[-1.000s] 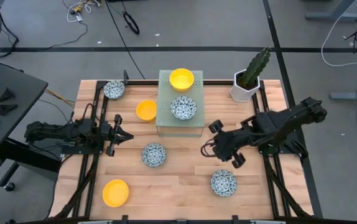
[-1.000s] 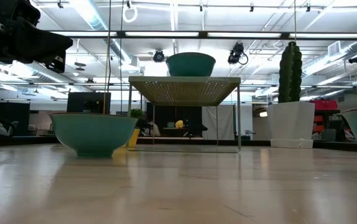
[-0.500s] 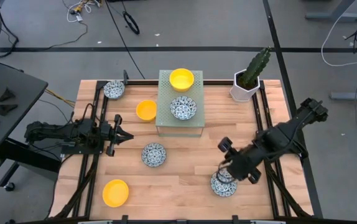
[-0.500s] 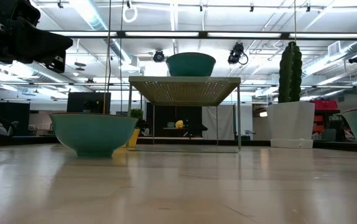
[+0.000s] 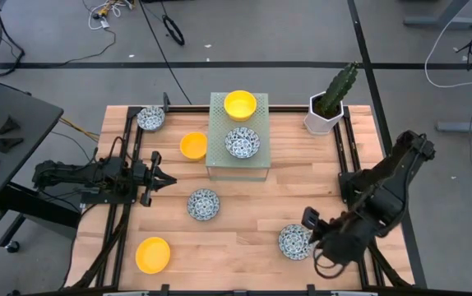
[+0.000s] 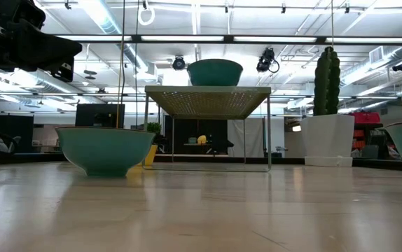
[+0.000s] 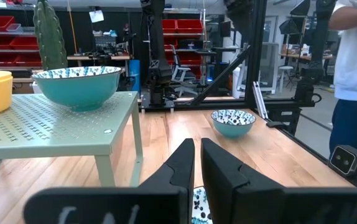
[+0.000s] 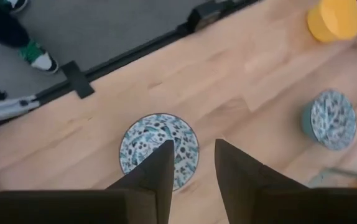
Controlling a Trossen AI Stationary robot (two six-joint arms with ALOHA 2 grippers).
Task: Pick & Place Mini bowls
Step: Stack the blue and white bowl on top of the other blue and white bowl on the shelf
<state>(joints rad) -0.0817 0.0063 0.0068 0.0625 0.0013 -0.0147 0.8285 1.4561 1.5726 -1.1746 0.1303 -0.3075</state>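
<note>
Several mini bowls show in the high view. A yellow one (image 5: 240, 104) and a blue-patterned one (image 5: 242, 142) sit on a green rack (image 5: 219, 164). On the table stand two yellow bowls (image 5: 193, 145) (image 5: 152, 254) and blue-patterned bowls at the far left (image 5: 150, 118), the middle (image 5: 204, 204) and the near right (image 5: 293, 242). My right gripper (image 5: 314, 238) hangs open above the right rim of the near-right bowl (image 8: 158, 149), tilted down, nothing between its fingers. My left gripper (image 5: 160, 178) rests shut and level at the table's left.
A cactus in a white pot (image 5: 326, 111) stands at the far right corner. Black rails run along both table sides (image 5: 358, 247). Bare wood lies between the middle bowl and the near-right bowl. A person stands beyond the table's near edge.
My right gripper has swung from the middle right of the table toward the near edge, turning with the swing, and now hangs over the right side of the near-right blue-patterned bowl. No bowl has moved.
</note>
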